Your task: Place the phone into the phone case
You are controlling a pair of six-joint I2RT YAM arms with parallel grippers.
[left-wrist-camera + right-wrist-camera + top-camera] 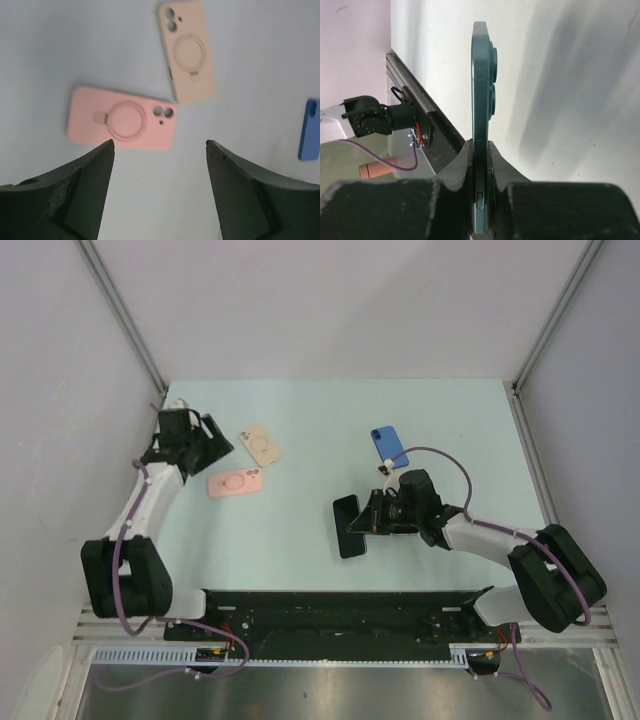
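Right hand (374, 520), clamped on the phone (349, 526), faces the pink case (236, 483) lying crosswise well to its left, near the spread-open left hand (212, 443).

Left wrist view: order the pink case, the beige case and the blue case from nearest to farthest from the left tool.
From the left tool:
1. pink case, just ahead, left of centre.
2. beige case, beyond it, upper middle.
3. blue case, far right edge.
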